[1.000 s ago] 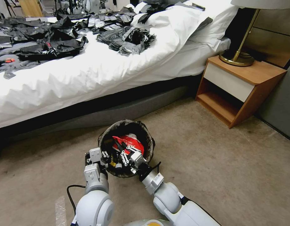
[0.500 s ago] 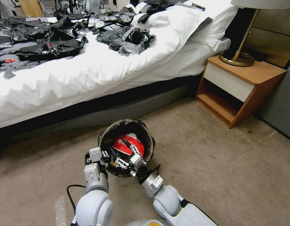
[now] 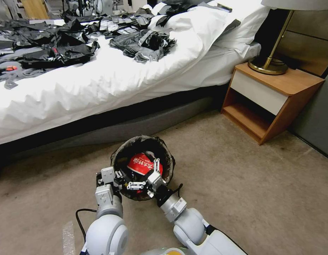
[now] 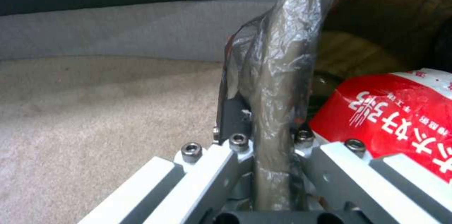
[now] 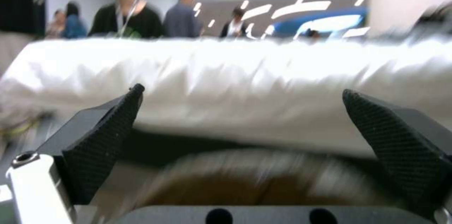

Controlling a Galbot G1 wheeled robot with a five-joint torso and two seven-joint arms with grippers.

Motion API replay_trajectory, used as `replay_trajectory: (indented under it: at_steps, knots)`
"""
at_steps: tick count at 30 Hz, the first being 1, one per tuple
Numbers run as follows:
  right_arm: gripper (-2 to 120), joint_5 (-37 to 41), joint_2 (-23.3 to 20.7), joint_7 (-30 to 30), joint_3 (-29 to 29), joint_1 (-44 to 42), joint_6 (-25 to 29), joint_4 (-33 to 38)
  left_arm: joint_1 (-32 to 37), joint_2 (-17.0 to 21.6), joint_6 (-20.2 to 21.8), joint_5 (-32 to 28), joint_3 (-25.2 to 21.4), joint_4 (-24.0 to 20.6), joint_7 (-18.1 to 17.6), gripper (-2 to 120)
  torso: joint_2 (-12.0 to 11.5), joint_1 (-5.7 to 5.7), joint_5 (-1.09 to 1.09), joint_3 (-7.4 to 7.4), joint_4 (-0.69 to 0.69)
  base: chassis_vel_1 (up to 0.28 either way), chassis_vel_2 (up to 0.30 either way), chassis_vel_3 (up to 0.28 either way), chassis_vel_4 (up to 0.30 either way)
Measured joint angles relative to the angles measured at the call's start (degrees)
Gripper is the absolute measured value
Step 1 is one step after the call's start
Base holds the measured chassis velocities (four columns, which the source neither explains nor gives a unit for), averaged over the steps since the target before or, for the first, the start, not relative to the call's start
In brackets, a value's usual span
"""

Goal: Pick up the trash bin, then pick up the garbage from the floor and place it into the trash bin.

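The small round trash bin [image 3: 143,141] with a dark brown-black plastic bag liner folded over its rim is seen low and centre in the head view, over the beige carpet [image 3: 242,184], at about 12 o'clock from the robot's two arms. The bin's rim is clamped by the left gripper [image 3: 116,176] at roughly the 8 o'clock point of the opening; in the left wrist view the crinkled liner and bin wall [image 4: 278,75] are pinched between the two closed jaws of that gripper [image 4: 275,139].

A red-and-white snack packet with white lettering [image 3: 142,165] is lying inside the bin, and in the left wrist view the same packet [image 4: 395,111] is seen just beside the clamped rim.

The right gripper [image 3: 146,176] is held over the bin's near edge, at about 6 o'clock of the opening, with its jaws spread wide and nothing between them. In the right wrist view the two black textured fingers [image 5: 101,135] stand far apart, with the blurred bin rim [image 5: 263,167] below them.

A bed with white sheets [image 3: 110,81], strewn with black plastic bags [image 3: 57,49], is seen at 11 o'clock beyond the bin. A wooden nightstand with a white drawer [image 3: 270,95] stands at 2 o'clock, well apart from the bin.
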Motion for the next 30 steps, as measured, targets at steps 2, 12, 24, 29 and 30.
replay_trajectory:
  at_steps: [2,12,24,29,30]
  knots:
    - [100,-1.0,0.2,2.6,2.3,-1.4,-1.3,4.6,-0.1,0.2,0.0,0.0,-0.1,0.3,0.0,0,0.0,0.00,0.00,0.00,-0.01,0.000,0.000,0.000,0.000]
    - [100,-7.1,2.8,7.2,17.2,-13.2,-1.5,14.2,-0.6,0.9,0.1,-0.8,-1.1,0.6,0.0,0,0.0,0.00,0.01,0.00,-0.01,0.000,0.000,0.000,0.000]
    - [100,-7.3,5.3,9.5,26.1,-20.7,6.3,7.7,-0.6,0.8,0.1,-2.0,-0.9,0.0,-0.7,0,0.0,0.00,0.01,0.00,-0.01,0.000,0.000,0.000,0.000]
    - [100,-6.6,5.3,9.7,26.3,-20.3,6.7,6.9,-0.3,0.6,0.1,-1.9,-1.4,-0.5,-0.6,0,0.0,0.00,0.01,0.00,0.00,0.000,0.000,0.000,0.000]
    - [100,-6.6,5.3,9.7,26.3,-20.3,6.7,6.9,-0.3,0.6,0.1,-1.9,-1.4,-0.5,-0.6,0,0.0,0.00,0.01,0.00,0.00,0.000,0.000,0.000,0.000]
